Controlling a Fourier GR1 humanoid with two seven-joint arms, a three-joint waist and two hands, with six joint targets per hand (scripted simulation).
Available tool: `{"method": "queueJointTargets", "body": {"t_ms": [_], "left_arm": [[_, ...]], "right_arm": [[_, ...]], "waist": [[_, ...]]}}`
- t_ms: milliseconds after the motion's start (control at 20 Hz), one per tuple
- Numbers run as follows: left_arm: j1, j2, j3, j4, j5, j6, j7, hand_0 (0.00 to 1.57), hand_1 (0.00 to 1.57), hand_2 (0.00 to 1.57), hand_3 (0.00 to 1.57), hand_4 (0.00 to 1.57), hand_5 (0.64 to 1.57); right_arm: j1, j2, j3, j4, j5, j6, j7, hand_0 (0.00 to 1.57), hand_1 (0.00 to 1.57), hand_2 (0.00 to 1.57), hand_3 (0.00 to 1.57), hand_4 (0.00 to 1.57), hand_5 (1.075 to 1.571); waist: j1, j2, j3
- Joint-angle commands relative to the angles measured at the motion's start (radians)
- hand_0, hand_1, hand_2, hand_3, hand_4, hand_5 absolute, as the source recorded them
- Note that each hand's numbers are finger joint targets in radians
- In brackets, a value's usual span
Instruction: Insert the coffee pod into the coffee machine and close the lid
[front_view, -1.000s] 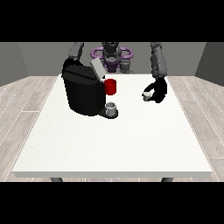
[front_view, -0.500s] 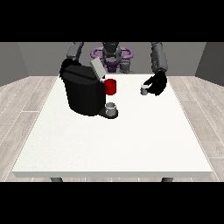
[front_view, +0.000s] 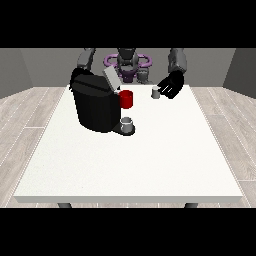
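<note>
One bulky black coffee machine (front_view: 96, 106) is being seen on the large white table (front_view: 130, 160), its grey lid (front_view: 111, 78) raised and tilted. One red cylindrical part (front_view: 126, 99) is showing at the machine's front, and one small grey cup (front_view: 127, 123) is sitting on the drip base below it. One small grey coffee pod (front_view: 156, 92) is being seen at the table's far edge, just beside the black hand at the view's right (front_view: 170, 85). That hand's curled fingers are grasping the pod. The other hand is being hidden behind the machine.
</note>
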Motion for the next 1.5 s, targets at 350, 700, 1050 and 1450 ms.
{"method": "queueJointTargets", "body": {"t_ms": [350, 700, 1050, 1450], "left_arm": [[-0.156, 0.025, 0.027, -0.04, -0.013, -0.074, 0.094, 1.26, 1.26, 1.33, 1.28, 0.54, 1.571], [-0.235, 0.019, 0.081, -0.01, 0.003, -0.057, 0.17, 1.21, 1.21, 1.25, 1.19, 0.49, 1.571], [-0.248, 0.022, 0.082, 0.001, -0.009, -0.048, 0.141, 1.28, 1.28, 1.33, 1.27, 0.52, 1.571], [-0.334, 0.061, 0.1, 0.021, -0.021, -0.063, 0.151, 1.31, 1.31, 1.33, 1.24, 0.49, 1.571]], "right_arm": [[-0.044, -0.003, 0.005, 0.014, -0.004, 0.014, 0.016, 0.0, 0.0, 0.0, 0.0, 0.48, 1.571], [-0.067, 0.007, 0.05, -0.047, 0.008, 0.015, 0.037, 0.0, 0.0, 0.0, 0.0, 0.53, 1.571], [-0.051, 0.01, 0.059, -0.1, 0.023, -0.016, 0.072, 0.0, 0.0, 0.0, 0.0, 0.51, 1.571], [-0.112, 0.018, 0.06, -0.111, 0.048, -0.044, 0.045, 0.0, 0.0, 0.0, 0.0, 0.46, 1.571]], "waist": [[-0.049, -0.002, -0.0002], [-0.114, 0.024, -0.0004], [-0.147, 0.031, -0.0005], [-0.151, 0.126, -0.0003]]}}
